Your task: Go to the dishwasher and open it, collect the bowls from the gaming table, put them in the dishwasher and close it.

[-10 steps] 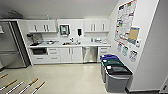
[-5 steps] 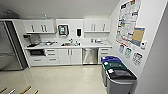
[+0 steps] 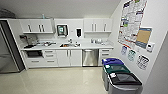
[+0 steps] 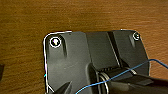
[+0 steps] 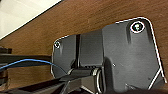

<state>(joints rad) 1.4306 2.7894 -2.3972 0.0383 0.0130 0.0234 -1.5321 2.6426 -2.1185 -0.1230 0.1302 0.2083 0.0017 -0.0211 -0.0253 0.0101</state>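
The dishwasher [image 3: 90, 57] is a brushed steel front with a horizontal bar handle, set under the white counter [image 3: 82, 46] to the right of the sink [image 3: 67, 45]. Its door is shut. It stands across the pale floor from me, at the far wall. The gaming table and the bowls are out of view. Both wrist views look past the robot's dark plate onto a brown wood-grain surface [image 4: 30, 20] [image 5: 87, 17].
Three lidded bins [image 3: 120, 75] line the right wall in the near right, below posters [image 3: 131, 20]. A steel fridge [image 3: 8, 50] stands at the left. White cabinets [image 3: 67, 57] flank the dishwasher. Open pale floor [image 3: 57, 80] lies between me and the counter.
The head view has shifted slightly: the kitchen and bins look a little nearer, so the camera has moved. The dishwasher door stays shut.
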